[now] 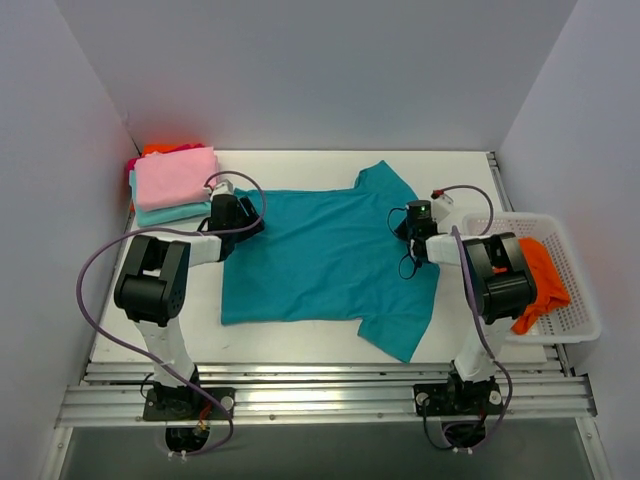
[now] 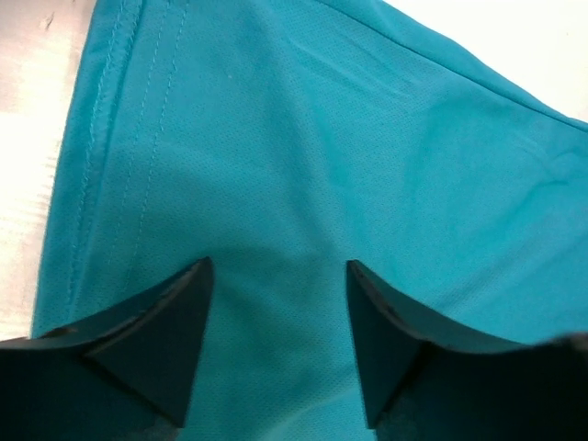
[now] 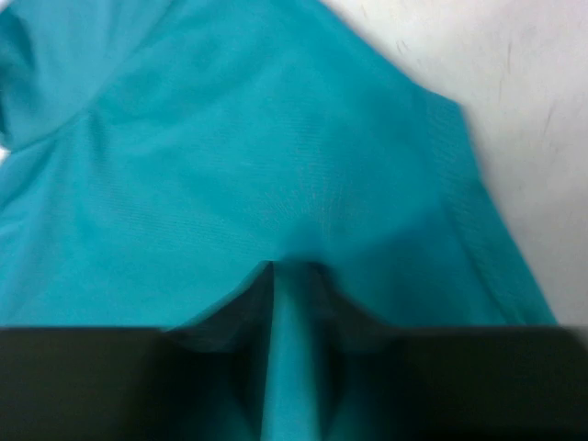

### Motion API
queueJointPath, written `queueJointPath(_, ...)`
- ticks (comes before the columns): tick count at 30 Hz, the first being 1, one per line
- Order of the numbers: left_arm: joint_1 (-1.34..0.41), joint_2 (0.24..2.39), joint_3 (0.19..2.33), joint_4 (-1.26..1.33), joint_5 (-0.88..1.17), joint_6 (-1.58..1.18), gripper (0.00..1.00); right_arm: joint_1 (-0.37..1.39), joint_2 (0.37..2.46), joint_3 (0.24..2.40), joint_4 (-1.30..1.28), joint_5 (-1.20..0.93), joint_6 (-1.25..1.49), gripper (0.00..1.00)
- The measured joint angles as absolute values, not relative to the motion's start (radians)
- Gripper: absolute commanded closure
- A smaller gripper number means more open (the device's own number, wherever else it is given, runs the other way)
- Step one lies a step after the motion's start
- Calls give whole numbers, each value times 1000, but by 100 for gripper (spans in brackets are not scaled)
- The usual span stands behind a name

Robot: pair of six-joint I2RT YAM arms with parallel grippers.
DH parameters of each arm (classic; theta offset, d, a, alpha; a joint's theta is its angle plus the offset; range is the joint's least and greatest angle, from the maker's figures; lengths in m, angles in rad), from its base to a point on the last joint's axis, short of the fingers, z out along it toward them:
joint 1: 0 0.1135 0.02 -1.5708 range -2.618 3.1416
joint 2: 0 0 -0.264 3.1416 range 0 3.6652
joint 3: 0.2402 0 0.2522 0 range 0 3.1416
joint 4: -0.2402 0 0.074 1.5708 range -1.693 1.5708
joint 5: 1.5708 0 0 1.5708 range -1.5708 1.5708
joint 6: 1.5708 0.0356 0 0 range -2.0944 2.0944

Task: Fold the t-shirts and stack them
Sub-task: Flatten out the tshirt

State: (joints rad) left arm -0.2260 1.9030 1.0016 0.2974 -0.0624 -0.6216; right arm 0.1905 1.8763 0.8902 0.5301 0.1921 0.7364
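Note:
A deep teal t-shirt (image 1: 320,260) lies spread flat in the middle of the table, sleeves to the right. My left gripper (image 1: 243,216) is open over its far left hem corner; in the left wrist view the gripper (image 2: 276,294) has teal cloth (image 2: 303,138) under and between the spread fingers. My right gripper (image 1: 410,235) sits at the shirt's right side, and in the right wrist view it (image 3: 292,280) is slightly open over the flat cloth of the teal shirt (image 3: 276,138). A pink shirt (image 1: 175,177) lies folded on a pale aqua one (image 1: 165,214) at the far left.
An orange cloth edge (image 1: 165,149) shows behind the folded stack. A white mesh basket (image 1: 578,322) stands at the right table edge with a bright orange shirt (image 1: 540,275) in it. White walls close in the back and sides. A metal rail runs along the near edge.

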Motion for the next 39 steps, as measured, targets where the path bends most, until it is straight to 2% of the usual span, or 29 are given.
queueJointPath(2,-226,1897,999,303,-51,-615,14,192,1853,879,524,210,739,33)
queueJointPath(3,-226,1890,997,307,-44,-609,7,197,1835,875,507,223,733,3)
queueJointPath(4,-226,1879,995,311,-41,-604,5,204,1814,872,485,240,725,0)
queueJointPath(10,-226,1718,996,289,-44,-563,3,254,1592,884,316,416,682,0)
queueJointPath(14,-243,1508,994,261,-100,-556,3,348,1316,884,229,564,675,1)
queueJointPath(16,-283,1368,963,257,-164,-566,3,389,1184,884,207,575,674,4)
queueJointPath(21,-485,1069,796,164,-311,-640,6,495,949,868,11,567,719,0)
queueJointPath(25,-612,950,683,-57,-388,-730,10,735,805,787,-282,590,849,0)
queueJointPath(29,-732,838,593,-267,-447,-797,11,1204,681,703,-487,619,1075,0)
queueJointPath(32,-831,754,568,-375,-504,-828,11,1371,808,757,-543,681,1203,0)
queueJointPath(35,-870,742,569,-363,-545,-802,11,1415,1124,985,-677,818,1314,0)
queueJointPath(36,-877,746,569,-349,-554,-788,12,1425,1233,1060,-701,886,1356,3)
queueJointPath(37,-884,756,569,-334,-566,-768,12,1429,1328,1110,-727,955,1419,12)
queueJointPath(38,-890,768,568,-315,-577,-745,12,1428,1411,1141,-761,1018,1493,1)
queueJointPath(39,-895,778,563,-287,-586,-727,13,1423,1486,1153,-795,1067,1561,0)
